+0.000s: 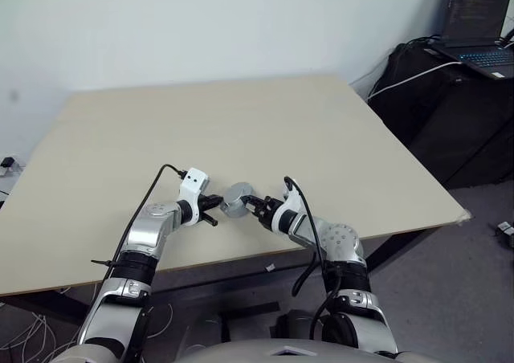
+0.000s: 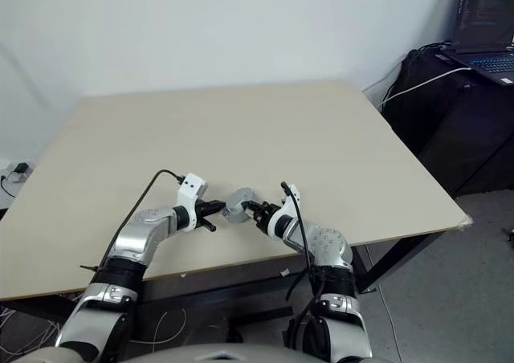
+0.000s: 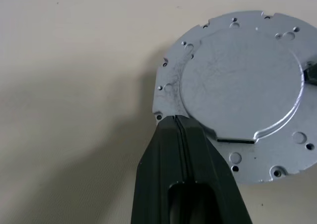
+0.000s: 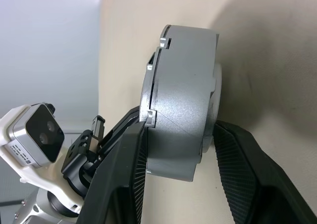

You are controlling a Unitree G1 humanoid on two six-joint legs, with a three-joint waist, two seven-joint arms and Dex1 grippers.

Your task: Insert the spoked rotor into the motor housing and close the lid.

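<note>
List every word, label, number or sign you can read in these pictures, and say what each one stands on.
No text can be read in full.
Laptop screen, beside the table: lines of text, too small to read.
Silver camera body on the left gripper's white camera mount, seen in the right wrist view: small vent slots only, no print.
Lid and motor housing, held by the right gripper: holes and scratches only, no markings.

The round silver-grey metal lid [image 3: 241, 87] has a dull, satin face, finely scratched and pitted with small drilled holes. The grey cylindrical metal motor housing [image 4: 181, 115] beneath it looks smooth and matt. The left gripper's black fingers [image 3: 183, 184] appear as smooth matt plastic; the right gripper's black finger pads [image 4: 237, 169] are finely ribbed. The pale beige table [image 1: 241, 122] looks like smooth matt laminate
</note>
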